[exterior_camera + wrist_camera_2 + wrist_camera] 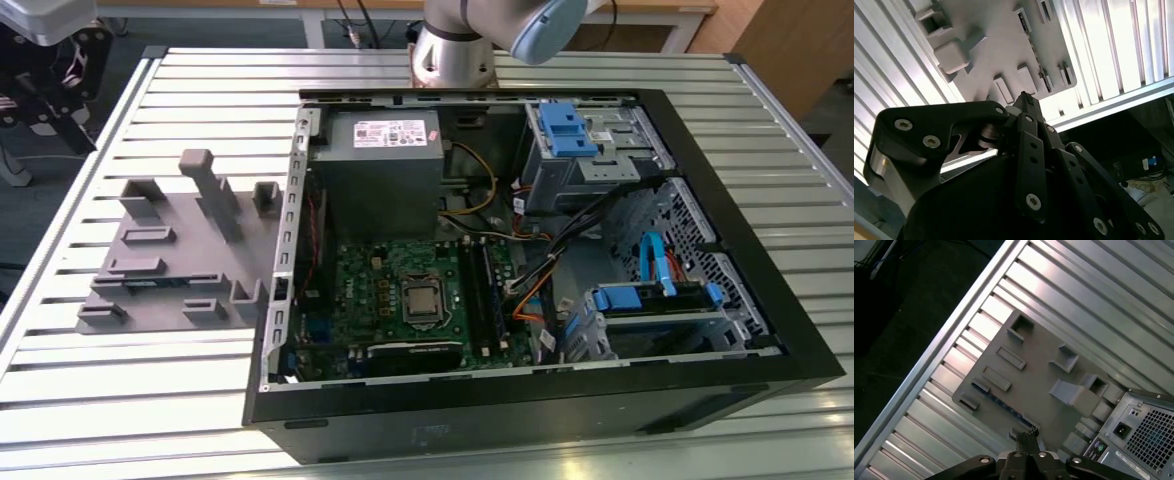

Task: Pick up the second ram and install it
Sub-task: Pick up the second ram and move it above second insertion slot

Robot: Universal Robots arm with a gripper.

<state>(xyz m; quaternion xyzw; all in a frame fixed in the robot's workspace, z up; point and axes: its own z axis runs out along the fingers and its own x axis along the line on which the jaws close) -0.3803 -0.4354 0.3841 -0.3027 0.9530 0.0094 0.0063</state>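
The gripper (1026, 436) hangs above the gray fixture plate (1039, 370), and in both wrist views its fingers are pressed together with nothing between them. It touches nothing on the plate.

The second ram (1004, 405), a thin dark memory stick, stands on its long edge between small holders of the fixture plate. It runs along the plate's edge that is farthest from the arm's base (451, 55). In the exterior view the stick (140, 283) shows as a dark strip near that edge, with small gray blocks just beside it. In the second wrist view it (1033, 42) stretches away beyond the gripper (1024, 96).

The fixture plate (174, 262) rests on the slatted metal table (200, 90), near the table's edge at the exterior view's left. Just beside the plate lies an open computer case (534, 405) on its side. Inside it are a green circuit board (387, 270), a gray power supply (380, 175) and blue drive brackets (567, 130).
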